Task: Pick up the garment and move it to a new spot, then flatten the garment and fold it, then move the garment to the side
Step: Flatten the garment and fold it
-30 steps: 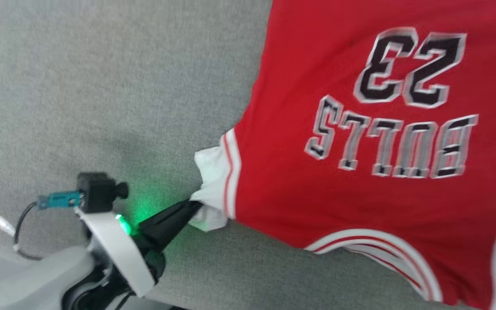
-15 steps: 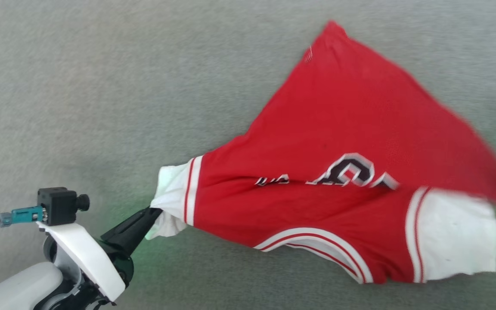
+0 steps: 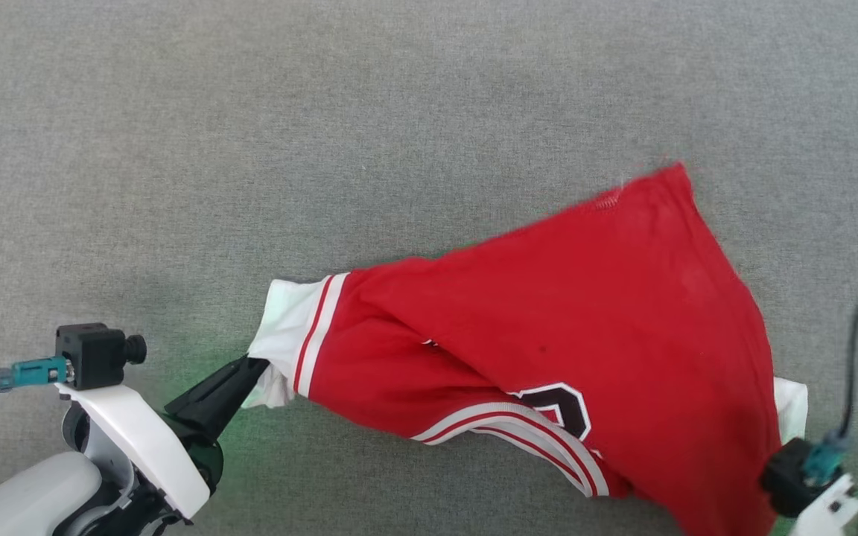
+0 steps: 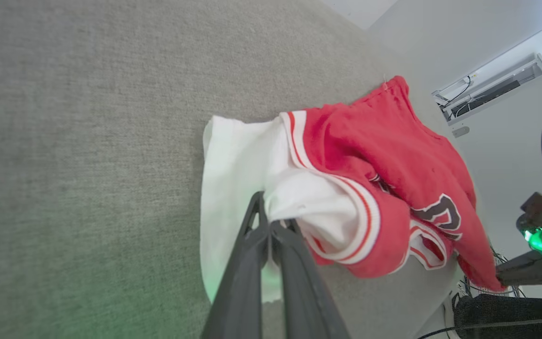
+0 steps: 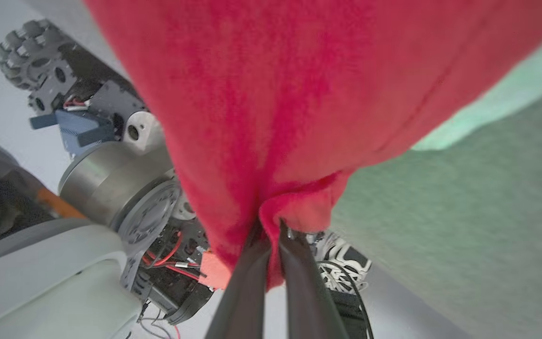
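The left end effector (image 3: 252, 370) was clamped shut on the white sleeve (image 3: 284, 327); the garment (image 3: 585, 320) stretched rightward from its tips, bunched and twisted over the grey table (image 3: 250, 149); the right end effector (image 5: 271, 233) pinched a red fold at its tips. This looked like the relocating step; next, the right should open and let go of the red cloth while the left keeps hold of the sleeve.

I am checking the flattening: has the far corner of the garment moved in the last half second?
Yes. Against the left gripper, which kept its place in the head view, the far corner of the garment came down and rightward, toward the robot.
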### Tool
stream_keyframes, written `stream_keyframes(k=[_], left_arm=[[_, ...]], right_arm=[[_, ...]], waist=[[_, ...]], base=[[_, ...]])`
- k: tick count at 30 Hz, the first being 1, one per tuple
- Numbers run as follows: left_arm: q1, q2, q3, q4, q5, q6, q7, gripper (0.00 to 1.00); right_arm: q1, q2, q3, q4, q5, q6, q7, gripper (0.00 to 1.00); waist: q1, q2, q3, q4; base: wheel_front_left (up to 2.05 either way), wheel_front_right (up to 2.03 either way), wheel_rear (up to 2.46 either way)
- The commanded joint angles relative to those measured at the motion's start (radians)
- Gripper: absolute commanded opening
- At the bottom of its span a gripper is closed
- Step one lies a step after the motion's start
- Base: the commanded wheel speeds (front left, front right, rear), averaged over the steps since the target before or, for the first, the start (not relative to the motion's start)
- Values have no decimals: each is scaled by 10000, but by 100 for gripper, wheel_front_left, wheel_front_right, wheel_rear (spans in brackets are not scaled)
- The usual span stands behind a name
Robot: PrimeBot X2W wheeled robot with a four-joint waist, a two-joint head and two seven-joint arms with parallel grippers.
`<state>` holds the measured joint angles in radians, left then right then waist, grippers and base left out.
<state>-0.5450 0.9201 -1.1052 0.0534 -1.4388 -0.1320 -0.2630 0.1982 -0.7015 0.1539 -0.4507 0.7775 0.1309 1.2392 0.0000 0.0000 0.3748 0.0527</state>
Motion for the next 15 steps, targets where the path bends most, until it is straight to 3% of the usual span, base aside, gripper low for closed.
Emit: stream_keyframes(k=[1,3,4,5,6,7,11,15], left_arm=[[-36,-25,-45,37,65,29,-20,0],[-88,-55,-98,77,64,29,-20,0],[-106,-70,-129,86,64,29,-20,0],[-117,-80,-155,91,71,29,-20,0],[-131,-84,-172,108,80,29,-20,0],[-157,-122,-196,110,95,29,-20,0],[-197,-209,-287,147,115,29,-19,0],[-223,-326,-287,123,150,29,-19,0]], right_arm=[[-1,84,137,-72,-103,-3,16,0],[-203,259,278,-77,-232,-3,-118,0],[-335,306,236,-70,-338,-3,-237,8],[-373,297,206,-68,-409,-3,-296,27],[-414,269,166,-111,-445,-3,-380,82],[-445,272,48,-163,-467,-3,-447,100],[-333,356,-697,-500,-219,-1,-527,100],[-164,220,-2328,-1196,10,-1,-217,100]], waist=[[0,0,24,2],[0,0,62,13],[0,0,78,22],[0,0,95,40],[0,0,108,50],[0,0,112,80],[0,0,89,195],[0,0,68,401]], base=[[0,0,0],[0,0,0],[0,0,0],[0,0,0],[0,0,0],[0,0,0],[0,0,0],[0,0,0]])
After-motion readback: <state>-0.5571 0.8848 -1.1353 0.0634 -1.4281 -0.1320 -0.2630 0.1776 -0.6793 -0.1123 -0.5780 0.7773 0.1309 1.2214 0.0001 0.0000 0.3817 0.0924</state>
